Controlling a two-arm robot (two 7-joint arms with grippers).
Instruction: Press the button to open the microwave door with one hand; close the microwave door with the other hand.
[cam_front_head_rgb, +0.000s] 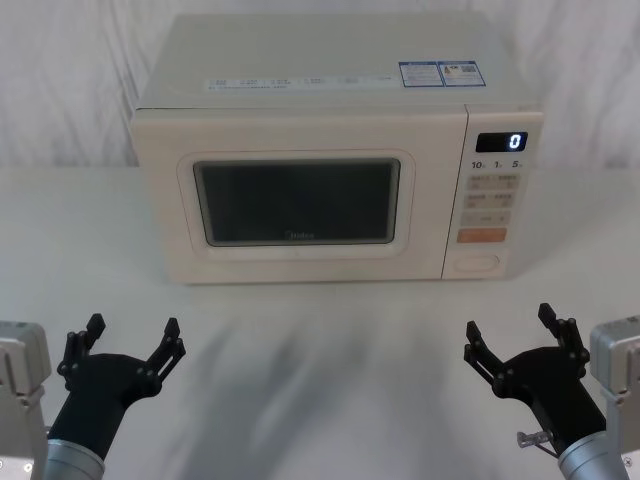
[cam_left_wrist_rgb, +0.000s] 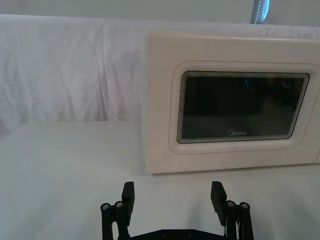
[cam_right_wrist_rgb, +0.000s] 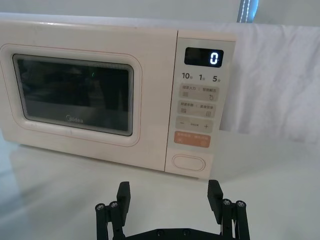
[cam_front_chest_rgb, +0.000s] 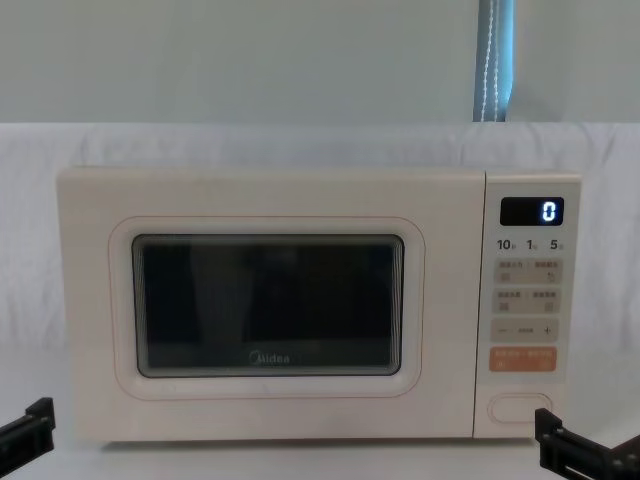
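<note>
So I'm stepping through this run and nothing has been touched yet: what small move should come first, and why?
Probably the right claw should reach forward toward the large blank cream pill-shaped button. The cream microwave door with the dark window is shut, that button sits low on the panel at the right side, and both claws are open and short of the microwave, the left claw idle.

Lab: white-draped table (cam_front_head_rgb: 330, 350), backdrop (cam_left_wrist_rgb: 70, 70).

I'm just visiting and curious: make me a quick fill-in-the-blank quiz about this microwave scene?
1. The microwave door is ____.
2. The display shows the digit ____.
3. The button sits directly below the ____ key.
4. The left pincer and right pincer both have their fingers ____.

Missing words: shut; 0; orange; open
</note>
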